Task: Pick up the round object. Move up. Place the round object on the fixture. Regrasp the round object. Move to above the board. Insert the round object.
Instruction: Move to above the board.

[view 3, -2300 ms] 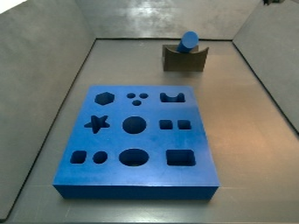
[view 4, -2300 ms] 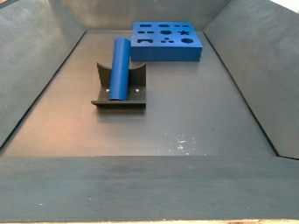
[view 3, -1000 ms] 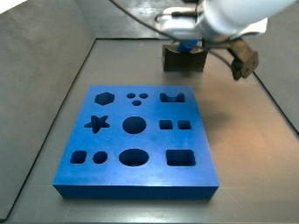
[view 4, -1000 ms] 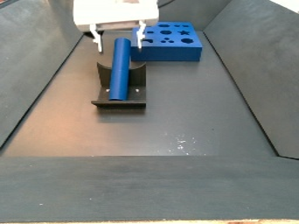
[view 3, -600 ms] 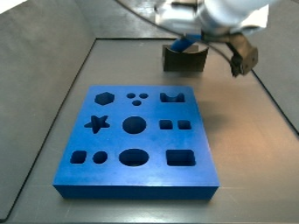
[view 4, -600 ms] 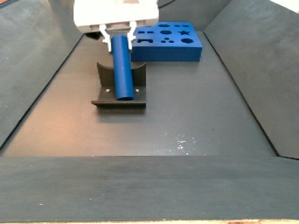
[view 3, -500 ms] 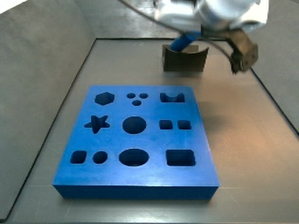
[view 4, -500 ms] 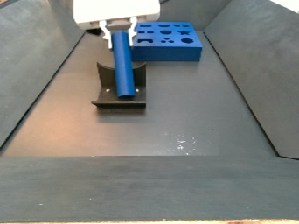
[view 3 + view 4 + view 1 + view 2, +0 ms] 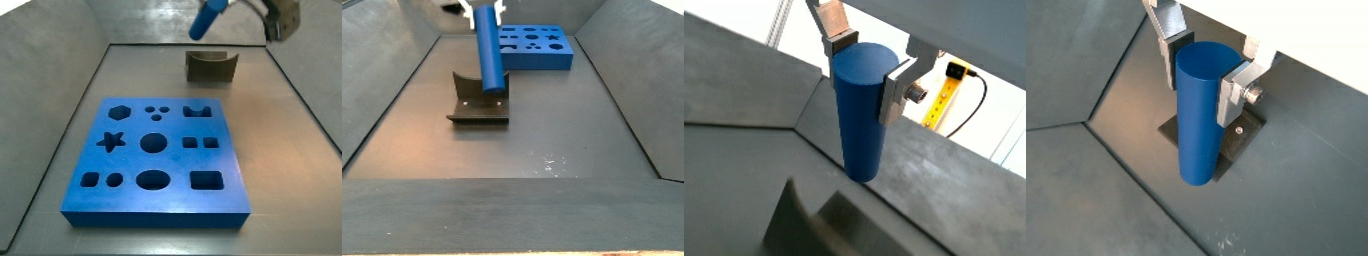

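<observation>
One blue round object [image 9: 1204, 115] hangs tilted in the air, clamped near its upper end between the silver fingers [image 9: 898, 86] of the gripper [image 9: 1204, 52], so most of its length points down, free for a hole. Below the gripper, apart from the peg's lower end, the fixture [image 9: 211, 66] sits with its notch empty. Off to the side of the gripper lies the board [image 9: 158, 157], where I judge the peg goes next.
</observation>
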### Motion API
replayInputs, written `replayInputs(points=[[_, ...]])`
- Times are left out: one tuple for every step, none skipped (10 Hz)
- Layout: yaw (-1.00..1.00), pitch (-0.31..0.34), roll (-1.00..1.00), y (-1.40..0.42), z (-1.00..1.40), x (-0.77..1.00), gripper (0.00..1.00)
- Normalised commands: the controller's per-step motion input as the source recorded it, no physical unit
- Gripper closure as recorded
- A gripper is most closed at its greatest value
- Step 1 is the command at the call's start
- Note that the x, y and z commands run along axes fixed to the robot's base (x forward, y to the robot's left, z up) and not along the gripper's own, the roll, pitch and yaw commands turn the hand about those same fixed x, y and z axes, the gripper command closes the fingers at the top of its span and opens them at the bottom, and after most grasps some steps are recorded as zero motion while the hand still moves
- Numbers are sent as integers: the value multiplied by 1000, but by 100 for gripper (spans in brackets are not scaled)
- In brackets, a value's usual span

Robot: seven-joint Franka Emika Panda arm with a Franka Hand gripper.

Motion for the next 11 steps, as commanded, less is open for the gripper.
replayInputs(points=[[23, 34, -93, 80, 1000, -189, 100], [24, 30, -83, 77, 1000, -184, 100], [19, 22, -72, 69, 1000, -171, 100], [17, 16, -72, 66, 1000, -164, 100], [12, 12, -69, 60, 1000, -157, 100], [5, 15, -66, 56, 1000, -150, 100], [1, 13, -70, 49, 1000, -140, 100], [1, 15, -69, 42, 911, -125, 100], [-3, 18, -72, 28, 681, -81, 100], [-5, 30, -72, 21, 509, -59, 100], [-6, 50, -73, 9, 282, -31, 100]])
